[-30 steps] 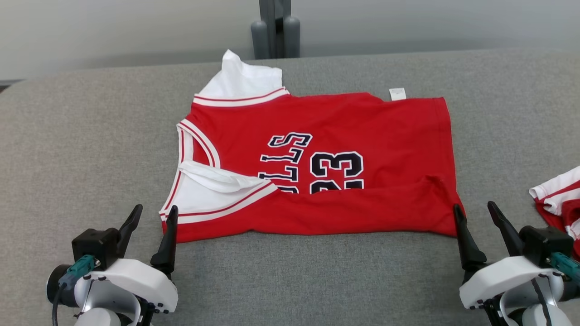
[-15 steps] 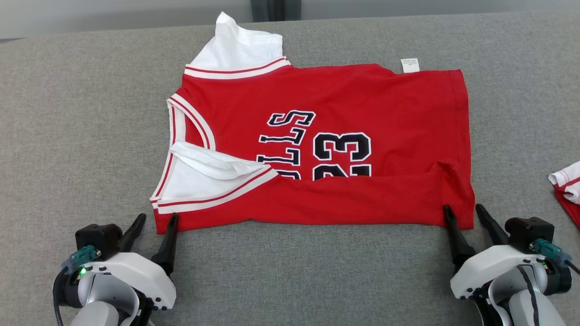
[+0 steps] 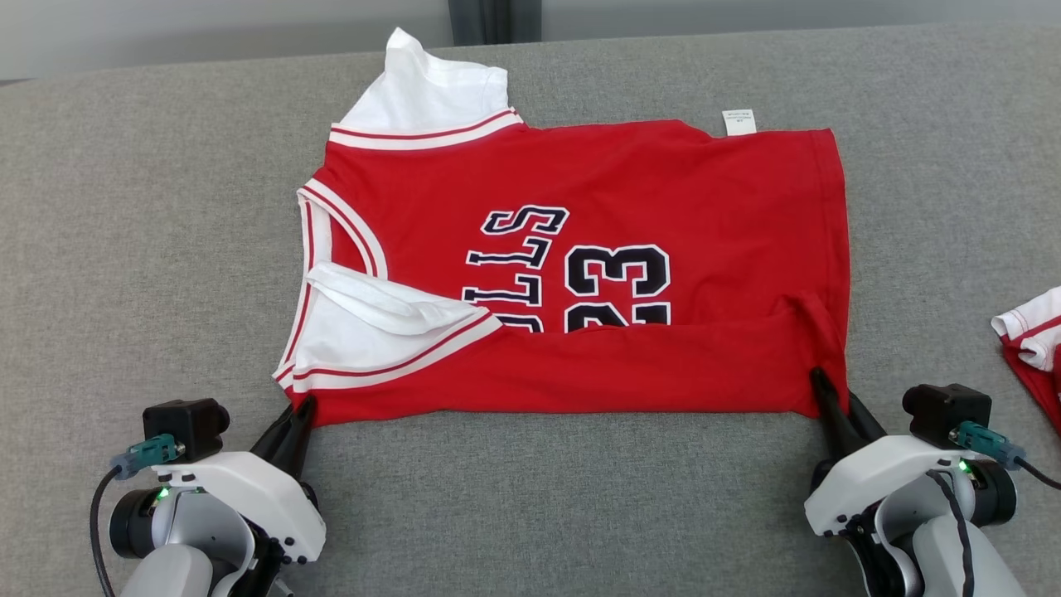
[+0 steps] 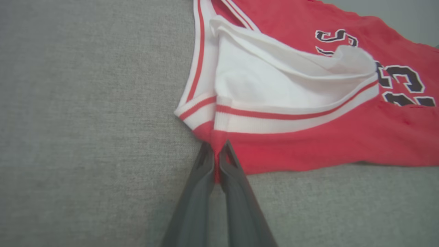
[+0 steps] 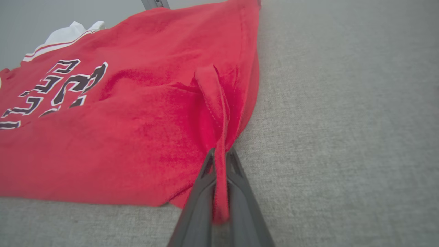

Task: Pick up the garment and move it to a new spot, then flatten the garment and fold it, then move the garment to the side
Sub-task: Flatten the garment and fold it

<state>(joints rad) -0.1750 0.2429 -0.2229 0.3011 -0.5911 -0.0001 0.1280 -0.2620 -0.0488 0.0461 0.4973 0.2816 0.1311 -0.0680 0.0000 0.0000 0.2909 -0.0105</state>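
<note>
My left gripper (image 3: pixel 300 408) is pinched tight on a near corner of the jersey (image 3: pixel 580 249). My right gripper (image 3: pixel 831 391) is clamped on the other near corner.

Grey fabric surface (image 3: pixel 124 207): red jersey (image 3: pixel 663 182) centre; second garment (image 3: pixel 1028 340) right edge.

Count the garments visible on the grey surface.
2. The red jersey lies spread in the middle; a second red-and-white garment sits at the right edge of the head view, partly cut off.

Grey fabric surface (image 3: pixel 530 514); pale wall (image 3: pixel 207 33) behind; dark post (image 3: pixel 495 16) top ctr.
</note>
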